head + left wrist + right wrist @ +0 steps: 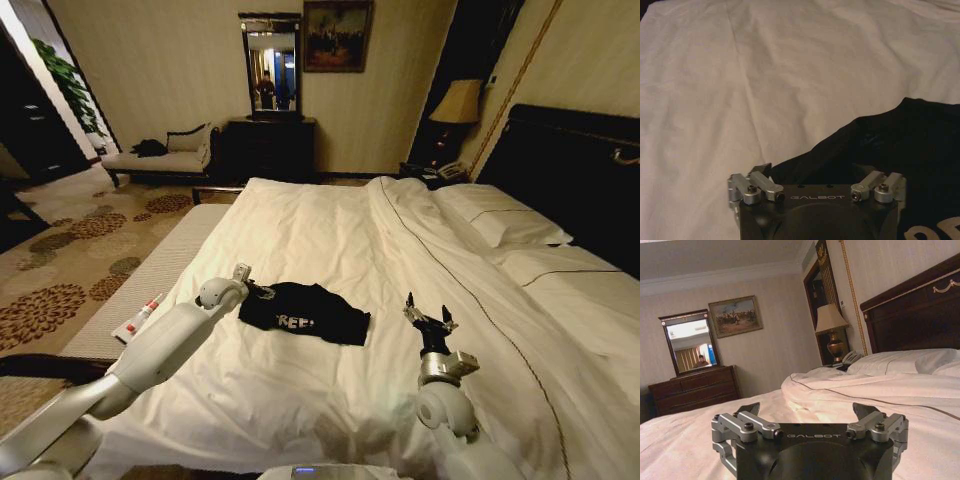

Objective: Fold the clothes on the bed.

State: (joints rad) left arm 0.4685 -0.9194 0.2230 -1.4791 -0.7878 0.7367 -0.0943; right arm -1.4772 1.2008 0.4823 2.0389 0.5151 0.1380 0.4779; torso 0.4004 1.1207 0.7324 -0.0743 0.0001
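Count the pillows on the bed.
2 visible: a pillow against the headboard nearer the lamp, another pillow beside it, nearer the robot. More may be hidden underneath.

The T-shirt (305, 312) just beside the left end effector (243, 277) is black with white lettering across the chest. The duvet (330, 240) under both end effectors is plain white, with a thin dark piping line beyond the right end effector (428, 318). Each end effector has a black body, marked in pale letters, and silver-grey finger links (745, 426). Far ahead of the right end effector the headboard (920, 310) is dark brown with a gold trim. Well to the left of the left end effector the carpet (70, 260) is beige with brown floral medallions.
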